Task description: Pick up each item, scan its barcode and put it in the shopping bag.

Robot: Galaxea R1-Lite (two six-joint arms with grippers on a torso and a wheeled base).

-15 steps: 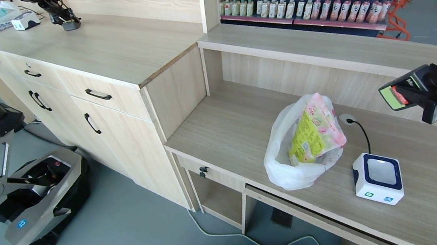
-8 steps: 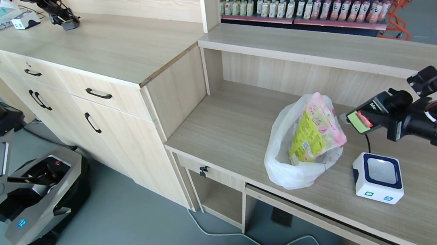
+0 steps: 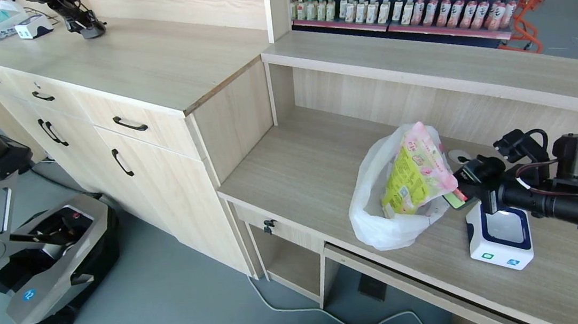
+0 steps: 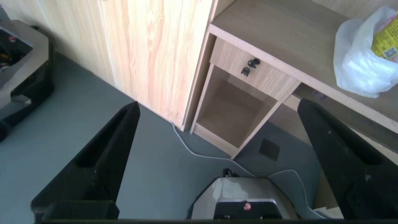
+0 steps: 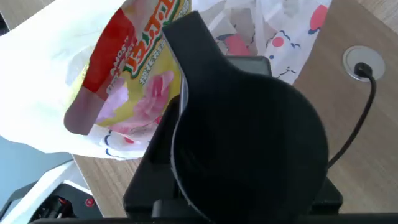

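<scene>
The right gripper (image 3: 465, 189) is closed on a small dark box (image 3: 455, 200) with a green and red face, holding it by its far end so that the free end pokes at the mouth of the bag (image 3: 382, 227), just above the scanner (image 3: 500, 236). The box looks rigid and light, probably card, so a pinch across its flat faces should hold without crushing. A grip this close to one end leaves it free to swing, so a hold nearer the middle would be steadier. The bag is thin, soft white plastic that sits slumped on the counter (image 3: 295, 172). It will likely give way or slide if pushed, and its rim offers nothing firm to lean on. A snack pack (image 3: 416, 170) stands tilted in it and takes up much of the opening. It looks like a puffy, slippery foil pouch, best not pressed. The gap left for the box is on the scanner side of the mouth, between pack and rim, so the box should go in narrow end first and be let go low. The left gripper (image 4: 217, 112) hangs well apart from the bag, over the floor beside the counter, with its jaws spread wide and nothing in them.
</scene>
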